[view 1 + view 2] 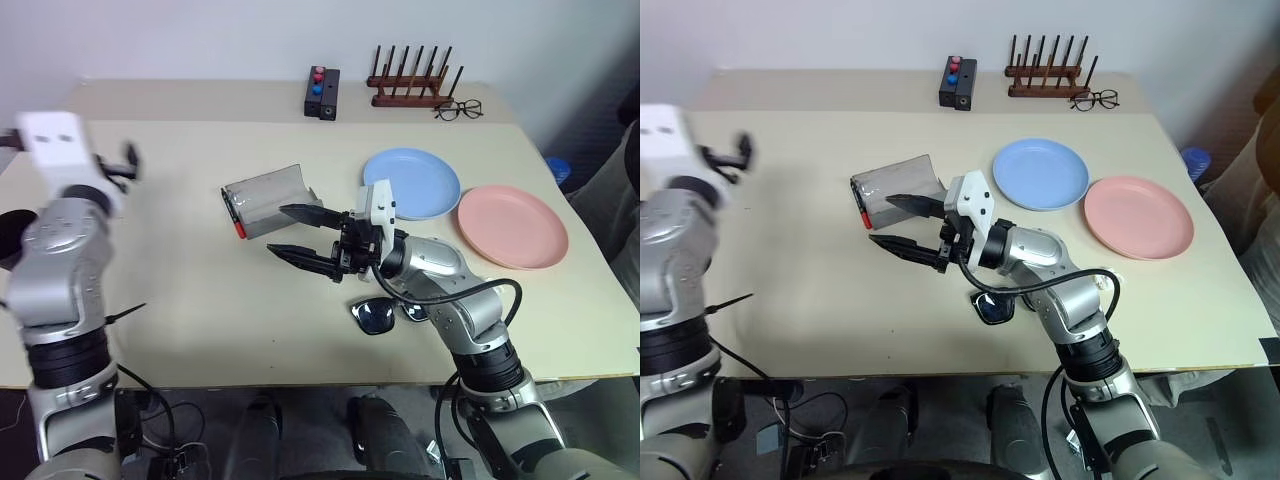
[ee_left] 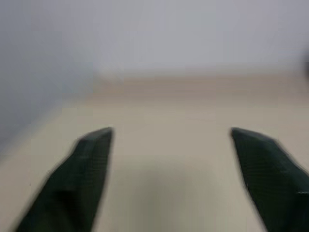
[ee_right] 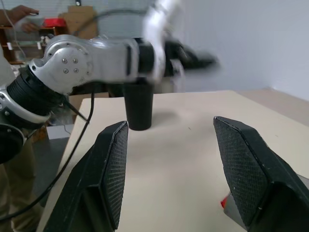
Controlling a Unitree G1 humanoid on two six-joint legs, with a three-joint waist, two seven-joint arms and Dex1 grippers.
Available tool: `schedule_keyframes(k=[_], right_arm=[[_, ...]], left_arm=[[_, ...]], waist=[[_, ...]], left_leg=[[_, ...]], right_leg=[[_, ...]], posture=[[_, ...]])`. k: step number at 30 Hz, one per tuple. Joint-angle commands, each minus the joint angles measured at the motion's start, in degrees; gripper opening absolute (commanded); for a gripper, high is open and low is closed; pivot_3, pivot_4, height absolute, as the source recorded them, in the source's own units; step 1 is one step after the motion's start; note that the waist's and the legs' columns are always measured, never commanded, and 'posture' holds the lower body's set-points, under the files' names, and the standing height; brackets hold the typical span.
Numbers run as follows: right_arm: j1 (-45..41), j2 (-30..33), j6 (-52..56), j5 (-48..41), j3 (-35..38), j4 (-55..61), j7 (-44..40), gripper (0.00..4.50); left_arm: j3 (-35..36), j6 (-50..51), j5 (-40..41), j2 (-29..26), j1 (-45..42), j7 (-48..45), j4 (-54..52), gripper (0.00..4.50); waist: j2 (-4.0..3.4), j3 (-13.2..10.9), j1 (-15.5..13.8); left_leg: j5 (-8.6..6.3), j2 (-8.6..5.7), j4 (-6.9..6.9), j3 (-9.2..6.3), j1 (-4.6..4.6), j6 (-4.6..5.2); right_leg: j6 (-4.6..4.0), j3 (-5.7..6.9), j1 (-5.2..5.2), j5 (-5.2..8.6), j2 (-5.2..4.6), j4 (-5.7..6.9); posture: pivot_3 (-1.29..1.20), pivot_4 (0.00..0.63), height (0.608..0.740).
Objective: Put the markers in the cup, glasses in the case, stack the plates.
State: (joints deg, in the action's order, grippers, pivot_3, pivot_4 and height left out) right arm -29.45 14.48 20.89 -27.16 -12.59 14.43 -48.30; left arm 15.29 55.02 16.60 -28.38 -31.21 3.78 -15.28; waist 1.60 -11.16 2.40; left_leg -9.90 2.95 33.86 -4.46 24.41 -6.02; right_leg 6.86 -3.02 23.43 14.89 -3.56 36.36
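Observation:
The grey case [image 1: 268,200] lies open at mid-table. A black marker [image 1: 232,214] with a red cap rests against its left end. My right gripper [image 1: 300,235] hovers open and empty just in front of the case, pointing left. The black sunglasses [image 1: 385,315] lie on the table under my right forearm, partly hidden. The light blue plate [image 1: 412,183] and the pink plate [image 1: 512,226] sit side by side at the right. My left gripper [image 2: 171,140] is raised over the table's left side, open and empty. The dark cup [image 3: 139,108] stands upright behind that arm.
At the table's back edge stand a wooden peg rack [image 1: 412,85], thin clear eyeglasses [image 1: 458,109] and a black box [image 1: 322,92] with red and blue knobs. A person's hand [image 3: 19,12] shows far off in the room.

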Motion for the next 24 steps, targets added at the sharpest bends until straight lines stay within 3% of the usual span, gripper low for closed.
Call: schedule_keyframes(k=[1,4,7,24], right_arm=[[-0.7,0.1,-0.9,0.0,1.3,1.2,0.4,2.86],[-0.2,0.6,-0.8,0.1,1.4,1.6,0.9,2.86],[0.0,0.8,-0.8,0.2,1.3,1.8,1.2,2.86],[0.3,1.4,-0.7,0.1,1.1,1.9,1.2,2.86]], left_arm=[[-3.1,10.0,-2.4,3.4,-4.0,4.0,-0.6,4.47],[-3.8,17.6,-3.6,8.3,-6.3,6.5,2.7,4.47],[-6.7,20.5,-5.9,9.4,-7.4,6.9,5.8,4.47],[-3.0,12.4,-9.0,11.5,-15.7,3.9,20.1,4.47]], waist=[[0.00,0.0,0.1],[-0.01,0.0,0.2],[-0.02,0.0,0.2],[-0.02,0.0,-0.1]], left_leg=[[0.00,0.00,0.00,-0.01,0.02,0.00],[-0.01,0.01,-0.01,-0.03,0.00,0.02],[-0.01,0.01,-0.02,-0.04,-0.01,0.02],[-0.01,0.00,0.01,-0.04,0.02,0.01]], right_leg=[[0.02,0.00,0.02,-0.01,0.01,0.00],[0.03,0.00,0.04,-0.01,0.03,0.03],[0.04,0.00,0.05,-0.01,0.05,0.03],[0.03,0.01,0.02,-0.01,0.02,0.00]], posture=[[0.00,0.150,0.738],[0.00,0.150,0.738],[0.00,0.150,0.738],[0.00,0.150,0.738]])
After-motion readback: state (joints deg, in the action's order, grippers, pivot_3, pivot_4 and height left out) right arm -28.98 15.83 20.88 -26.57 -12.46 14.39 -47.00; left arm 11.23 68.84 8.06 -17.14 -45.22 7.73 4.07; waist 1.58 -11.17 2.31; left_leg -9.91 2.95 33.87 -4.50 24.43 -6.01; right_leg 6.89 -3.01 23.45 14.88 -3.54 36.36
